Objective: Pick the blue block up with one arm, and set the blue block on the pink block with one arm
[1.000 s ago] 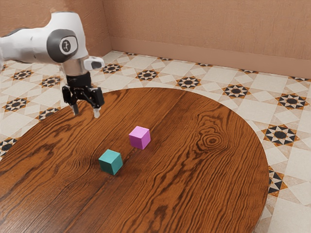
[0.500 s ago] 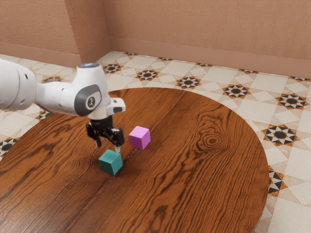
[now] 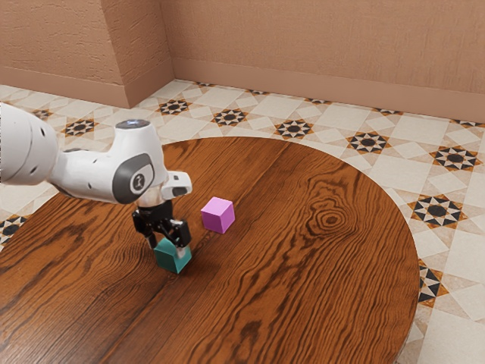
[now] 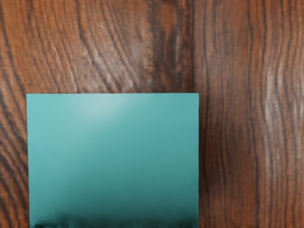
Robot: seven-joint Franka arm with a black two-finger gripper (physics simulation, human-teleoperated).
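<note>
Patterned floor tiles with dark star motifs and rough brick-coloured walls surround a round table of glossy, strongly grained dark wood. The white arm bends low over it, and its black gripper sits right on top of the blue block, a matte teal cube. The fingers are spread, one to each side of the cube's upper part. The block rests on the wood well in from the table's rim, on the half toward the exterior view's left. The pink block, a same-shaped smooth cube, stands near it, apart, closer to the table's far edge.

From the wrist, the blue block is a flat, square-cornered teal face just under the hand, with fine wavy grain of the table around it.
</note>
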